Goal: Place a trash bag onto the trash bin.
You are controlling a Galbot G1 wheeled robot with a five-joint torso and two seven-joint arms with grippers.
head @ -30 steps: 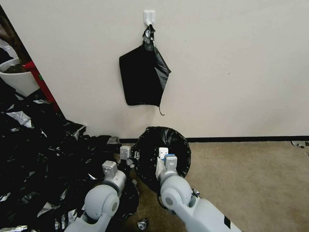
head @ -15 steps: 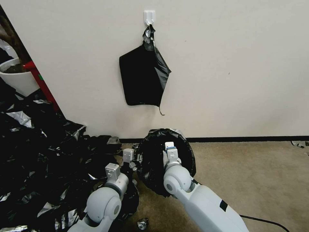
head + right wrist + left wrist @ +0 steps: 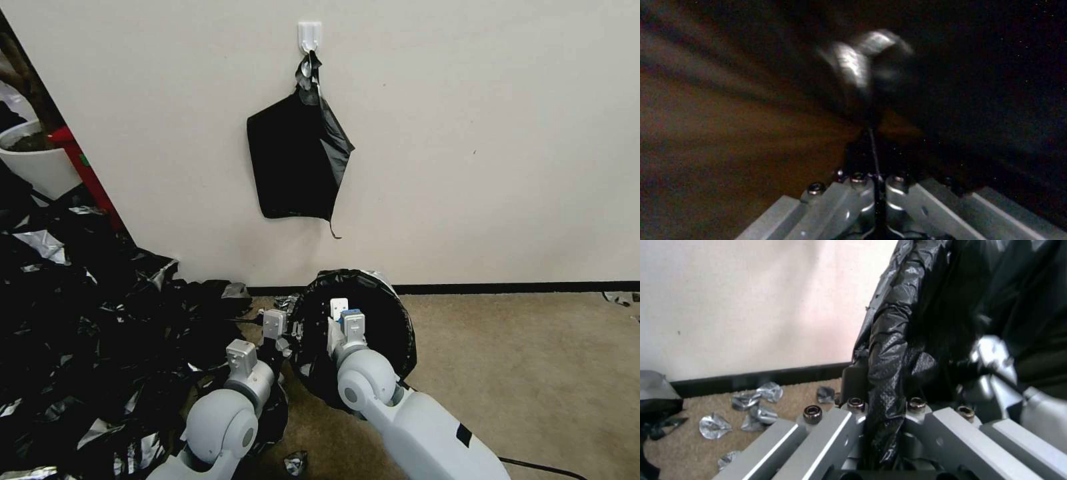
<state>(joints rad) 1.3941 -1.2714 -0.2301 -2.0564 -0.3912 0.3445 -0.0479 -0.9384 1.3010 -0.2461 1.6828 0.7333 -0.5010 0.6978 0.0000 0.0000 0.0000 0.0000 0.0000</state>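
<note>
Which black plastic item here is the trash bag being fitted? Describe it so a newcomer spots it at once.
Look to the floor at the foot of the white wall, below the flat black pack on the hook. The trash bag is the round, glossy black form between the arms, unlike the shredded plastic heap on the left.

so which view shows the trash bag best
The head view: the trash bag shows whole, a round black shape on the carpet by the wall, with both grippers at it. The left wrist view shows a wrinkled fold of it up close in the left gripper. The right wrist view is dark and blurred.
</note>
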